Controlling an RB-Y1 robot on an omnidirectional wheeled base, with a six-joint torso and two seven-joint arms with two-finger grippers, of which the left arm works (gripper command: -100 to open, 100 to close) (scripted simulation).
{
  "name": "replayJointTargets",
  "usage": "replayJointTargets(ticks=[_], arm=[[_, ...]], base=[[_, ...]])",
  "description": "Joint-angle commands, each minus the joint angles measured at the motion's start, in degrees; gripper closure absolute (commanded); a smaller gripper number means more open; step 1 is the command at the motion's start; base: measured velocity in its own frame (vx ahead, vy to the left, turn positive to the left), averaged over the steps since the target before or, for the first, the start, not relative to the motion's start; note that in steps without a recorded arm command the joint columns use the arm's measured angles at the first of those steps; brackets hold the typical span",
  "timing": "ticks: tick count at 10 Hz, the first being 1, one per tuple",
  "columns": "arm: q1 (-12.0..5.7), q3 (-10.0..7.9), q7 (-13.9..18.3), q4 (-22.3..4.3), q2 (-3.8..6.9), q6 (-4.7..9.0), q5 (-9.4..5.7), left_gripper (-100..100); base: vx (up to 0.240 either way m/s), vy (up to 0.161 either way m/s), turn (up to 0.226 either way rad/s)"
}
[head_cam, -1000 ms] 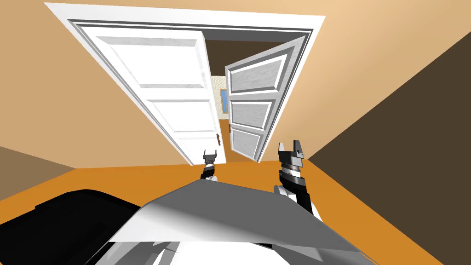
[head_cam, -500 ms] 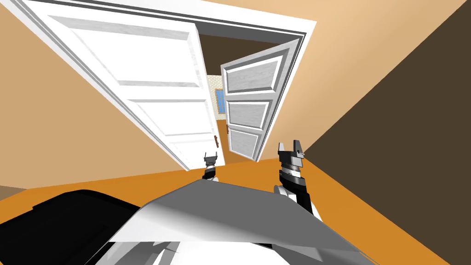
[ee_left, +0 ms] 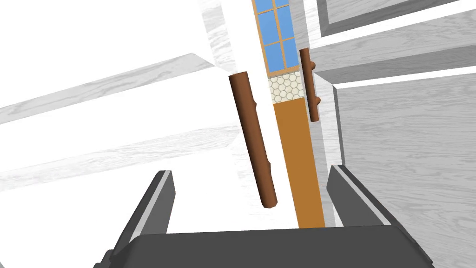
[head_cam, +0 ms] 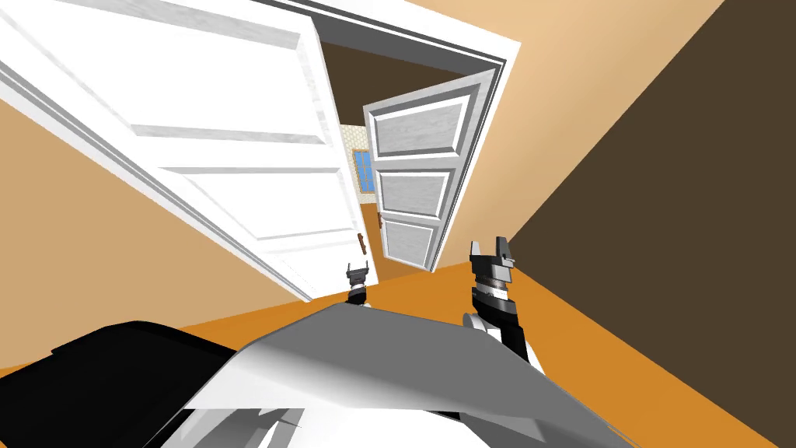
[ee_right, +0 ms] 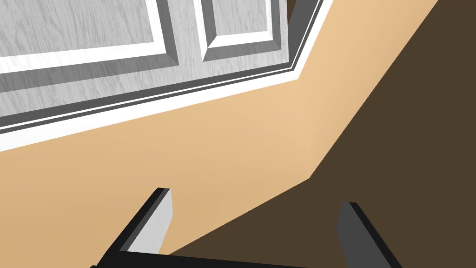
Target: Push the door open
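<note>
The left gripper (ee_left: 250, 173) faces the white panelled door leaf (head_cam: 233, 155), fingers spread wide and empty, with the brown bar handle (ee_left: 253, 139) ahead between them, probably untouched, lined up with it. The right gripper (head_cam: 490, 250), open and idle, waits right of that handle.
</note>
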State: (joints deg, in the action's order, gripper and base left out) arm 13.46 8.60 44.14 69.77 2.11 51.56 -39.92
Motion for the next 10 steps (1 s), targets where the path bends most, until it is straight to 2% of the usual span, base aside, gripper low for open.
replayJointTargets(ticks=[1,6,10], arm=[[-0.6,0.31,1.44,-1.95,-0.61,0.61,-1.02,-100],[-1.92,1.45,6.06,-7.92,-2.51,2.73,-4.2,-100],[-3.01,2.4,9.91,-12.89,-4.76,4.49,-6.85,-100]], base=[[0.042,0.123,-0.166],[0.045,0.135,-0.169],[0.056,0.196,-0.191]])
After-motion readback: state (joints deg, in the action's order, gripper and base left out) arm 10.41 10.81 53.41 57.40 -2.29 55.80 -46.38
